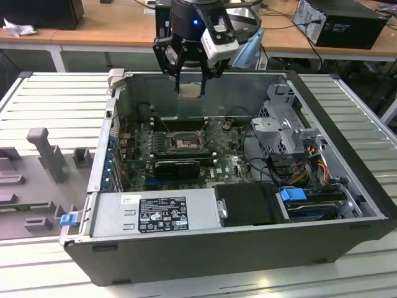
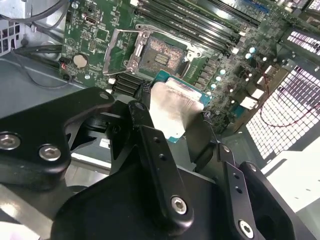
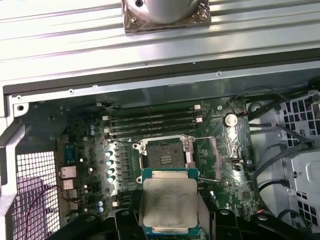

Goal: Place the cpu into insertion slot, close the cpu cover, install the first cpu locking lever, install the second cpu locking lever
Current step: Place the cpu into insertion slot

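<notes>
- Cpu [image 3: 169,202] pinched by its edges between the fingers of the gripper [image 1: 190,90], held level above the open computer case [image 1: 217,248].
- Insertion slot [image 3: 164,154] lies bare below, well apart; cpu cover [image 2: 121,50] is flipped open beside it.
- Placing step in hand; seating likely calls for squaring it to the socket frame.
</notes>
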`<state>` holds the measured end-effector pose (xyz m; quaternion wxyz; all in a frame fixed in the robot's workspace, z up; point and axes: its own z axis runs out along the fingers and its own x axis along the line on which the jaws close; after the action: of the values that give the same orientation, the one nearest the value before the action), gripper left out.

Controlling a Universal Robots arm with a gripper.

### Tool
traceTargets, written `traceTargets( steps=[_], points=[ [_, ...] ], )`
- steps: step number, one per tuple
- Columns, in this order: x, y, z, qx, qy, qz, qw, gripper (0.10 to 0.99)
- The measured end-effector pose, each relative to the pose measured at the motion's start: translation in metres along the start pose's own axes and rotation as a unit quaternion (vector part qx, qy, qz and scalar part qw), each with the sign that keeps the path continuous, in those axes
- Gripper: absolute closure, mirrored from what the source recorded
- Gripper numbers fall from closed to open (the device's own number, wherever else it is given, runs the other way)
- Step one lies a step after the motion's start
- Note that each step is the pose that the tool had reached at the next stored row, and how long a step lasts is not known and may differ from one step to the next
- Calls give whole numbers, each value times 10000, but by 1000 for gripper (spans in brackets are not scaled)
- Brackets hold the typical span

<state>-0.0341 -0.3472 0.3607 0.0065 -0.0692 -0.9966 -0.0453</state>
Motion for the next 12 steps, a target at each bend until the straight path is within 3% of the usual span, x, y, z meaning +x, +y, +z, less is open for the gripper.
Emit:
traceTargets(
  steps=[5, 12],
  points=[
    [0, 0, 0, -9, -43, 480, 9988, 561],
    [0, 0, 0, -17, -77, 856, 9963, 561]
  ],
)
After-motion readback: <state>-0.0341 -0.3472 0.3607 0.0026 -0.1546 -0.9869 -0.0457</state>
